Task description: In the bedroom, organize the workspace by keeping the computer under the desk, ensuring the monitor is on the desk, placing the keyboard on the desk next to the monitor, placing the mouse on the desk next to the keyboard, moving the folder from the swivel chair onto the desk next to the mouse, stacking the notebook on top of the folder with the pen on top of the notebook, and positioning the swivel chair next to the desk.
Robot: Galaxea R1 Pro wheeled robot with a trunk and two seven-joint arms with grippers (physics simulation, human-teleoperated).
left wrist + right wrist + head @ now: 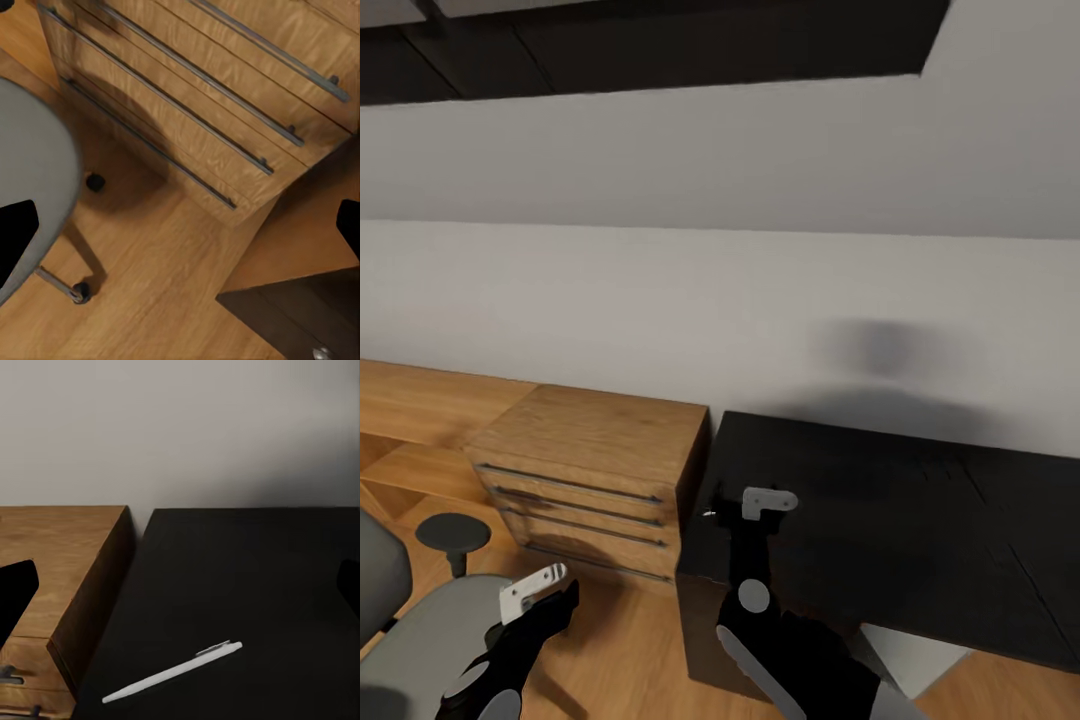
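Pen [174, 671] is seen lying near bench [880, 510] edge by the drawers [585, 480], right jaws [760, 505] wide open above, left [535, 590] open w/ nothing held; it could be nudged off if approached crooked.

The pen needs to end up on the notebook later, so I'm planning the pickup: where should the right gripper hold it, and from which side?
Grip the pen near mid-barrel, coming straight down from above. It lies flat on the black desk, so nothing fits beneath it. Set the fingers across its long, thin axis, probably just below the clip.
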